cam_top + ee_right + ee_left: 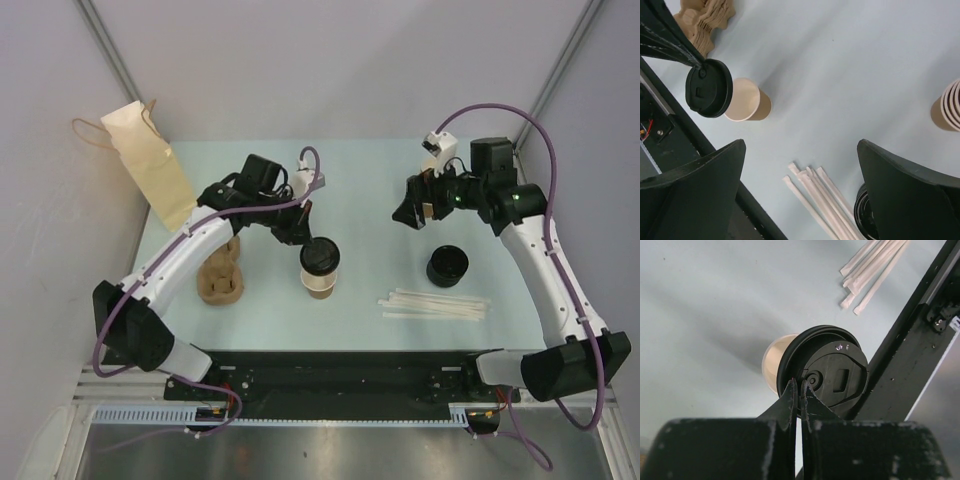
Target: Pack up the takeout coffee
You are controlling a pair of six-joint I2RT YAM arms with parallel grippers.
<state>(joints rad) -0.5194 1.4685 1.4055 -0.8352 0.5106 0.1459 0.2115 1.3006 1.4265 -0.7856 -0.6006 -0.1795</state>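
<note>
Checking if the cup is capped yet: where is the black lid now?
Top view, left of centre: the black lid is pinched by its rim in the left gripper, over the mouth of the open paper cup, not seated on it.

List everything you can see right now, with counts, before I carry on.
cup: one, tan, lidless, table centre
lid: one, black, over the cup, not seated
cup stack: one, tan, far right
lid stack: one, black, right of the cup
straws: several, white-wrapped, near right
carriers: one pile, brown, left of the cup
bag: one, tan, far left corner, against the wall
table: one, pale blue
left gripper: black, shut on the lid's edge
right gripper: black, open, holding nothing
</note>
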